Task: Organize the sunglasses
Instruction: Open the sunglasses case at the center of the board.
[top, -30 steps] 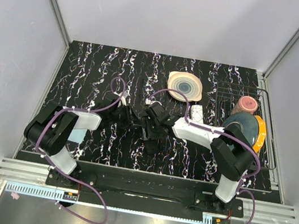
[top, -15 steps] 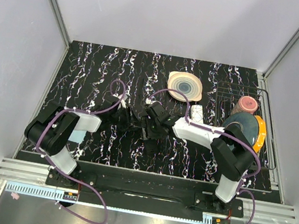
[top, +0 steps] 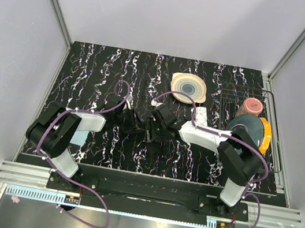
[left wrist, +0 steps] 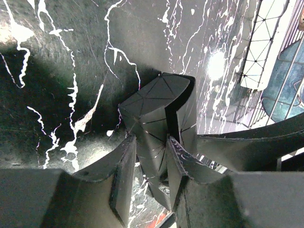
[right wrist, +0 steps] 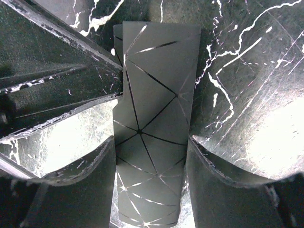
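A flat black case (top: 145,128) with thin silver triangle lines lies mid-table between both grippers. My left gripper (top: 137,124) closes on its one end; in the left wrist view the case (left wrist: 156,99) looks partly folded open between my gripper (left wrist: 149,142). My right gripper (top: 153,127) grips the case (right wrist: 156,71) across its width, a finger against each long edge (right wrist: 152,142). The amber sunglasses are hidden; only a small orange-red glint (left wrist: 164,219) shows under the case, and I cannot tell what it is. The white oblong box (top: 200,114) lies behind the right arm.
A cream plate with blue rings (top: 189,87) sits at the back. A wire rack (top: 274,147) at the right holds a pink cup (top: 252,105), a blue plate (top: 249,128) and an orange dish (top: 265,137). A light-blue flat item (top: 80,137) lies by the left arm.
Both grippers and the case between them have shifted slightly to the right and back. Both grips look unchanged.
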You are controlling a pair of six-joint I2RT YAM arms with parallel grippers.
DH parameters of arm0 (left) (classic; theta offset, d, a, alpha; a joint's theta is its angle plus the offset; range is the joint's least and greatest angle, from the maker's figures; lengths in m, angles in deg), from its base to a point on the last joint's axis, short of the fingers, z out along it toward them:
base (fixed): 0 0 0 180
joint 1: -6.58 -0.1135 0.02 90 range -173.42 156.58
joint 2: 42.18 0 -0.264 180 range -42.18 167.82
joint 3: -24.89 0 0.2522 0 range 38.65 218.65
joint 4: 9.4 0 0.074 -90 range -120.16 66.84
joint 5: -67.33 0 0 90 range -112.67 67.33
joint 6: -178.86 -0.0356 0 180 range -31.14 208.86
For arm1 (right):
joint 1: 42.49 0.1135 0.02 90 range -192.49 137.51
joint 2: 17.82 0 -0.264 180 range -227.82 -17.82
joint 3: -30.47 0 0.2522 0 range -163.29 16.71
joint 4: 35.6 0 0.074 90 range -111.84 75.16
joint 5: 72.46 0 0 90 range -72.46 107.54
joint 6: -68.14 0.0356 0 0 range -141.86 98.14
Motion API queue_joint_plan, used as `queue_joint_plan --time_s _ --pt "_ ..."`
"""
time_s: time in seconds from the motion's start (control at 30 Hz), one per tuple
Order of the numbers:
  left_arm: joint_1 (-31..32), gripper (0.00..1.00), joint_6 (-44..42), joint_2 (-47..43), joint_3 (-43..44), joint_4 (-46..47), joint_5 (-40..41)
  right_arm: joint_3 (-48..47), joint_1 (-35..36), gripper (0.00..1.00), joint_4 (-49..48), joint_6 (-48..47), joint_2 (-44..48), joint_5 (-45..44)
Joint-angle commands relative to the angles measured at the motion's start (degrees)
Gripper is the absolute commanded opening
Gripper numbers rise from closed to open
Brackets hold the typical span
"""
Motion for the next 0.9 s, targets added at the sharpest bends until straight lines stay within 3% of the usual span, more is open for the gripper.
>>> queue_joint_plan --time_s 0.0,0.23,0.5,0.67,0.87 --pt "0.65 0.32 -3.34 2.37 1.67 -11.49 8.31 3.03 -1.19 0.37 -3.4 3.09 3.3 4.63" --pt "1.0 0.32 -5.19 3.86 2.46 -15.63 9.55 4.44 -2.95 0.61 -2.44 3.45 6.21 1.56" --pt "1.0 0.32 -6.07 4.57 4.31 -18.18 10.69 5.32 -4.8 0.74 1.35 2.04 10.6 -3.71" --pt "1.0 0.32 -6.51 5.01 5.1 -18.88 10.52 5.06 -6.12 0.74 3.72 1.07 10.43 -4.94" --pt "1.0 0.32 -7.3 4.83 6.59 -20.2 10.7 6.46 -7.26 0.59 4.95 1.86 11.31 -6.53"
